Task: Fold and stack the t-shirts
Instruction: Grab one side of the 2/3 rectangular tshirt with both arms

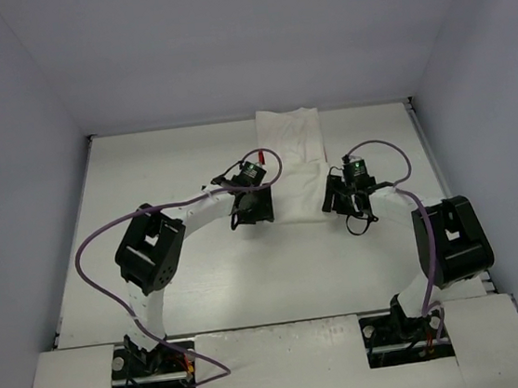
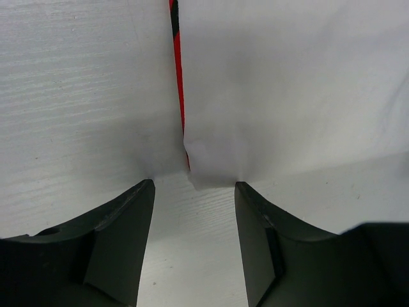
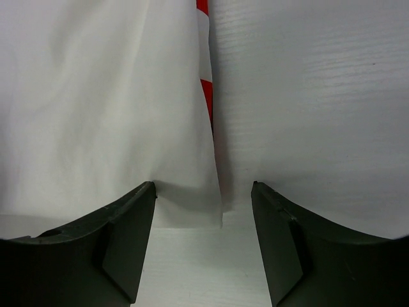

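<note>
The black left gripper (image 2: pixel 195 190) and right gripper (image 3: pixel 204 192) are hanging with jaws parted and empty at the near corners of the folded white cloth t-shirt (image 1: pixel 290 139), which is lying far-centre on the white table (image 1: pixel 163 172), grey walls (image 1: pixel 223 39) enclosing it.

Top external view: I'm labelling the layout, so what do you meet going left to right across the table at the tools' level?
left tool → t-shirt → right tool

We find t-shirt (image 1: pixel 294 157) flat on table (image 1: pixel 194 276), centre, toward far edge. Left gripper (image 1: pixel 253 209) sits at its near-left corner, right gripper (image 1: pixel 342 201) at its near-right corner. We see shirt's near end between them.
</note>
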You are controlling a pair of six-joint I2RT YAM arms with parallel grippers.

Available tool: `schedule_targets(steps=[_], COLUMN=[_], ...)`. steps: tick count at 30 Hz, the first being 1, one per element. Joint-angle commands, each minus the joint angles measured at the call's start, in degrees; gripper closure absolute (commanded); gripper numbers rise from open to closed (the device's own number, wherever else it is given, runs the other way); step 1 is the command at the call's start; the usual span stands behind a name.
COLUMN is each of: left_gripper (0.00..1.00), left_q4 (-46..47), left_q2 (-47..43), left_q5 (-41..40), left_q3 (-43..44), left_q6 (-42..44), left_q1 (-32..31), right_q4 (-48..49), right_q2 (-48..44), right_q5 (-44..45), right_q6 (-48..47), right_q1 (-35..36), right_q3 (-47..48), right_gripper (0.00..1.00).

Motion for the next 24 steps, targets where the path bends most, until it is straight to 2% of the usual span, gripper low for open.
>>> schedule_targets(steps=[1, 11, 18, 24], left_gripper=[0.51, 0.52, 0.7, 0.74], left_q4=[0.8, 0.6, 0.2, -1.0], left_q2=[0.2, 1.9, 3.1, 4.1], left_q5=[0.5, 0.0, 1.2, 0.6], left_q3=[1.2, 0.8, 2.0, 3.2], left_q6=[-1.9, -2.1, -2.4, -1.5], left_q1=[0.5, 0.6, 0.2, 0.2], right_q4=[-0.7, -3.1, -5.7, -9.0], right_q2=[1.9, -0.2, 0.3, 2.4], right_q5=[0.6, 6.0, 5.7, 6.0], right_q6=[2.1, 4.7, 6.2, 6.6], right_q1=[0.7, 1.6, 2.0, 4.7], right_q3=[-3.7, -7.1, -6.7, -4.5], right_gripper=[0.43, 0.43, 0.43, 0.44])
